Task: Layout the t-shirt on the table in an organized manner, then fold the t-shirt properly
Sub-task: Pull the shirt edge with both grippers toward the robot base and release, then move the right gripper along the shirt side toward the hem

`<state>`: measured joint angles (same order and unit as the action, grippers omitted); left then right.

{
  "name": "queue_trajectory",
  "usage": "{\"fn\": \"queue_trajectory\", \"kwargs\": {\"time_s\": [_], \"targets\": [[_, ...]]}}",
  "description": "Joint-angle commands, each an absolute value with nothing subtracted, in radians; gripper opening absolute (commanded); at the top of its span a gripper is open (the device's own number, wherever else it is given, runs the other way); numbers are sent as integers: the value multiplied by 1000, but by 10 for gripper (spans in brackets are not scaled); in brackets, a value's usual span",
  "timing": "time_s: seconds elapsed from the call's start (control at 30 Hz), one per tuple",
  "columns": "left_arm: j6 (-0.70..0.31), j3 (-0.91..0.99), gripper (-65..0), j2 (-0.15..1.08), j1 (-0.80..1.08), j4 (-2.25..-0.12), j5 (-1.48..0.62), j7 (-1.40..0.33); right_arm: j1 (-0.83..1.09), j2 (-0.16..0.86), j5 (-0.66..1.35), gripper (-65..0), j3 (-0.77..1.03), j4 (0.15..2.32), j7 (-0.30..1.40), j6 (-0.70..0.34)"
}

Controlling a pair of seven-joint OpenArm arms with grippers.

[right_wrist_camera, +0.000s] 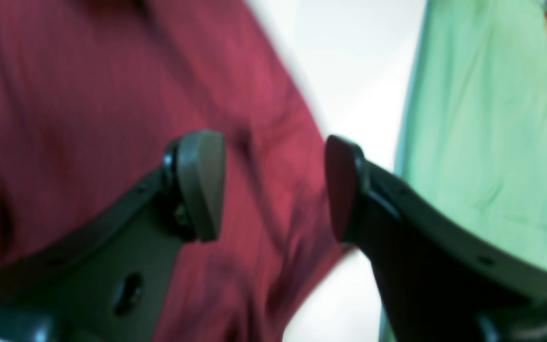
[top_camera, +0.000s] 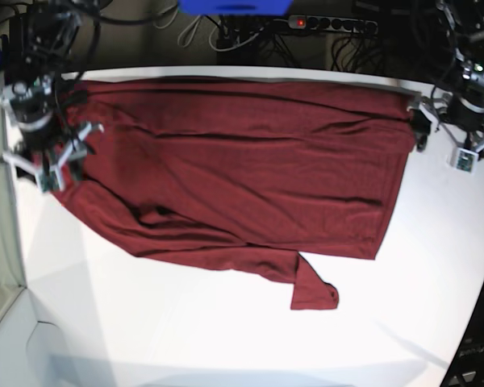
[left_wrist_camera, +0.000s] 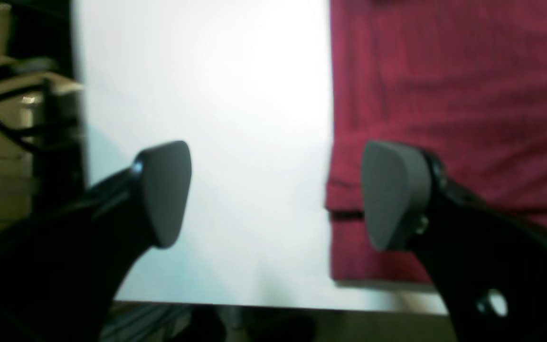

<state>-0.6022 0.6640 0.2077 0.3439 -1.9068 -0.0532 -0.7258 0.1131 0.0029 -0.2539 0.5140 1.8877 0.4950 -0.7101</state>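
Right fingers: pads of the right gripper stand partly apart with nothing between them; they hang over the t-shirt at the table's left edge in the base view.
Left-side cloth: this end lies slanted and puckered, its edge running diagonally toward the front; a sleeve tab sticks out from the lower hem toward the front edge.
Green fabric: a pale green sheet shows in the right wrist view just beyond the shirt edge; what it is cannot be told.
T-shirt position: spread lengthwise along the table's back edge, reaching nearly from the left edge to the right; a strip along the front of the table is bare.
Left fingers: pads of the left gripper are wider apart and grip nothing; one pad is over bare table, the other over the straight cloth edge near the back right corner.
Step in hand (judged): layout, not yet folding.
Doing it well (judged): pinch only the top layer at each end, right at the hem; draw both ends apart evenly so the slanted side squares up; keep the cloth low on the table; flatten the stray sleeve before any fold.
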Motion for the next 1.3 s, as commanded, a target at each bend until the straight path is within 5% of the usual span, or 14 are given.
{"fn": "queue_trajectory", "kwargs": {"time_s": [0.0, 0.3, 1.27], "targets": [[-596, 680, -112, 220, 334, -1923, -58, -710, 53, 13, -266, -306, 516, 1873, 483, -698], [-596, 745, -112, 200, 309, -1922, -58, -710, -320, 99, -383, -306, 483, 1372, 587, -698], [-596, 754, -112, 166, 295, -1913, -54, -710, -478, 174, -381, -321, 395, 819, 348, -698]]}}
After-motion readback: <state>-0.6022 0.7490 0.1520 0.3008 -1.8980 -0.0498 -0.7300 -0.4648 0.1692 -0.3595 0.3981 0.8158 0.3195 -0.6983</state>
